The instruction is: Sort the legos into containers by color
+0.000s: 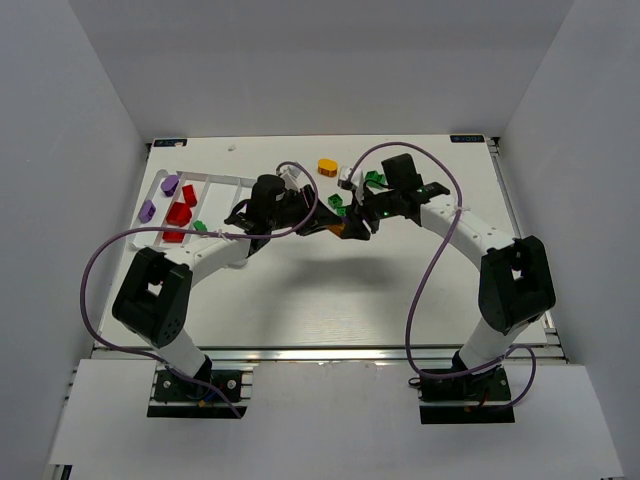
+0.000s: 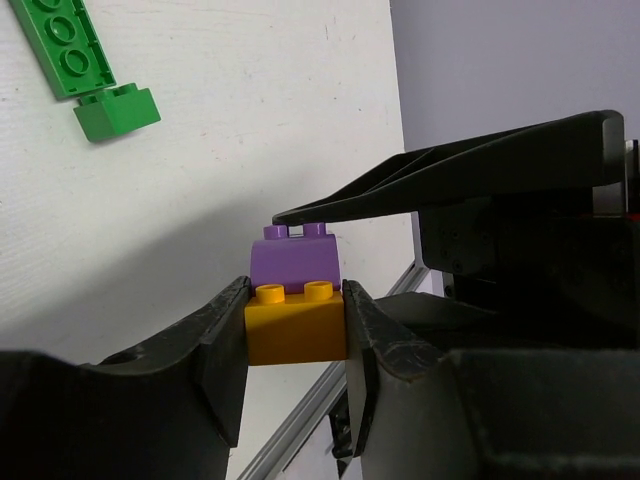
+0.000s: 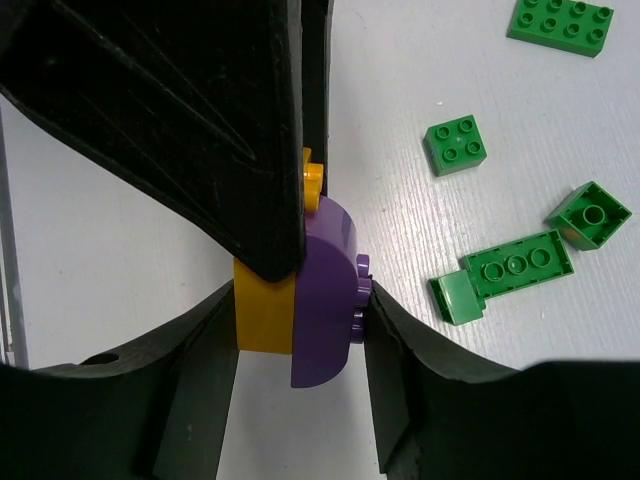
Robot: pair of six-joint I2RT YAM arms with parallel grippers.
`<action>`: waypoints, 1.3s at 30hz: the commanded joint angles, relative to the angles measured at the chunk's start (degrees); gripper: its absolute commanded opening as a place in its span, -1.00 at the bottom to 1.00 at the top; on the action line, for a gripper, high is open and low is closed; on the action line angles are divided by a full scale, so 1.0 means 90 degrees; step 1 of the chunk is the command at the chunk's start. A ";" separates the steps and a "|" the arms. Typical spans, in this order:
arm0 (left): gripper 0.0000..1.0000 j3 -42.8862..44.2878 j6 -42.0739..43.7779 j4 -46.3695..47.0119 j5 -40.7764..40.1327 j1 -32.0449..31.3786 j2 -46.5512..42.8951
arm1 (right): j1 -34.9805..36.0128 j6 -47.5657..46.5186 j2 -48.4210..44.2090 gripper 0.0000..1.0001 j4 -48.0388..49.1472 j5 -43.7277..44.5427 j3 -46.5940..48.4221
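Orange-yellow and purple, in hard glossy plastic: a two-brick stack (image 1: 346,231) hangs above the desk (image 1: 330,300) at the middle of the top view, right of the white tray (image 1: 222,184). The left pincer (image 2: 296,322) pinches the orange-yellow brick (image 2: 296,335) by its two flat side walls, with the purple brick (image 2: 295,262) studded onto it. The right pincer (image 3: 300,325) is closed along the stack's length, one finger on the purple studs and the other against the orange-yellow base. Both bricks look light and rigid, but their smooth walls may slip under a twist. The stud joint is friction-tight and probably parts best by tilting. The purple brick's rounded crown offers poor hold, so flat faces are safer. Loose green legos (image 3: 457,146) lie at the right of the right wrist view.
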 commanded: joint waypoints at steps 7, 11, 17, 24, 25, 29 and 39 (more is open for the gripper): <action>-0.86 0.0204 0.0237 -0.0177 0.0173 -0.0036 -0.0083 | 0.0080 0.0133 -0.0213 -0.14 0.0486 0.0457 -0.0009; -1.00 0.0214 0.0422 -0.0382 0.0203 -0.0036 -0.0141 | 0.0071 0.0201 -0.0222 0.68 0.0574 0.0603 -0.0038; -1.00 0.0507 0.1144 -0.1378 0.0008 -0.0036 -0.0287 | 0.0032 0.0173 -0.0242 0.79 0.0575 0.0429 -0.0116; -1.00 0.0341 0.1594 -0.1905 -0.0256 -0.0036 -0.0649 | -0.0086 -0.0559 -0.0320 0.79 -0.0039 0.0018 -0.0009; -1.00 0.0341 0.1643 -0.1964 -0.0314 -0.0036 -0.0698 | -0.0105 -0.0647 -0.0330 0.79 -0.0128 -0.0030 0.0001; -1.00 0.0312 0.1867 -0.2238 -0.0627 -0.0036 -0.0874 | -0.0183 -0.0960 -0.0408 0.79 -0.0324 -0.0158 -0.0077; -1.00 0.0302 0.2131 -0.2580 -0.0989 -0.0036 -0.1147 | -0.0349 -0.1322 -0.0467 0.79 -0.0743 -0.0294 -0.0067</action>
